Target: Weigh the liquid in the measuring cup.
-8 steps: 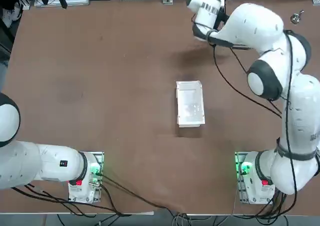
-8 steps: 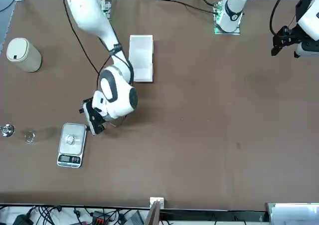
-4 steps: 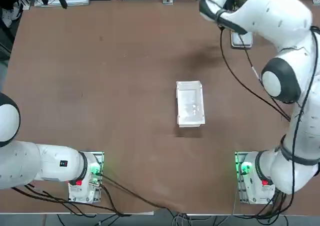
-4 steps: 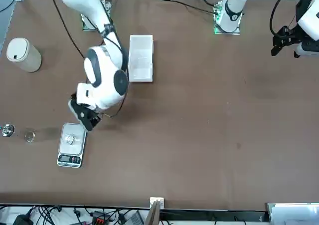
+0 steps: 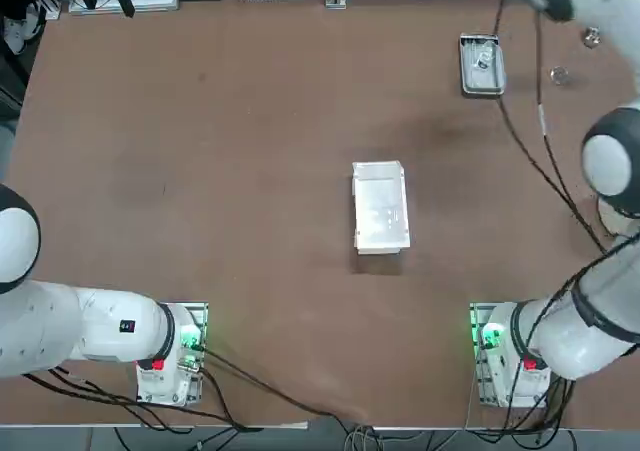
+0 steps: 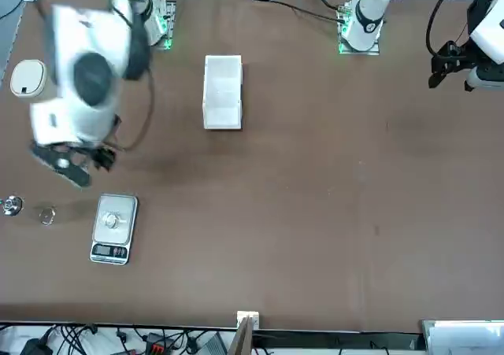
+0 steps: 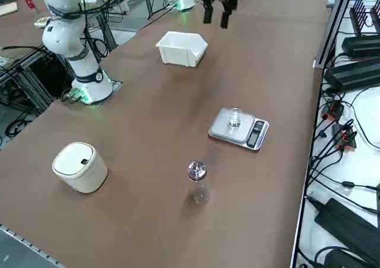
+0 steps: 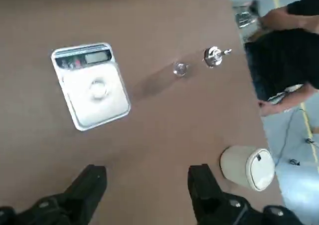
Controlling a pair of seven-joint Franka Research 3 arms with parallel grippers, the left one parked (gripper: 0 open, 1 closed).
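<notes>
Legible texts, labels, brands, numbers, signs: none. Digital kitchen scale (image 6: 115, 229): display (image 8: 96, 57) and button markings too small to read. White lidded bin (image 7: 80, 167), white rectangular tray (image 7: 181, 48), bench (image 6: 299, 213): no readable lettering on any.

1. Right arm (image 5: 575, 339): built of smooth, rounded white shells; broad dark-grey bands were seen at the joints.
2. Joint cap (image 5: 604, 164): white disc, bordered by dark grey.
3. Lower shell: wrapped by a dark strap (image 5: 598, 316).
4. Base (image 5: 512, 381): white, marked by a red patch (image 5: 530, 364) and lit by a green glow (image 5: 491, 337).
5. Black cables (image 5: 548, 178): strung loosely along the arm.
6. Right gripper (image 8: 148, 171): mounted at the arm's end, above the table; black, blocky fingers (image 8: 90, 187), silvery screws (image 8: 235, 203) noted.
</notes>
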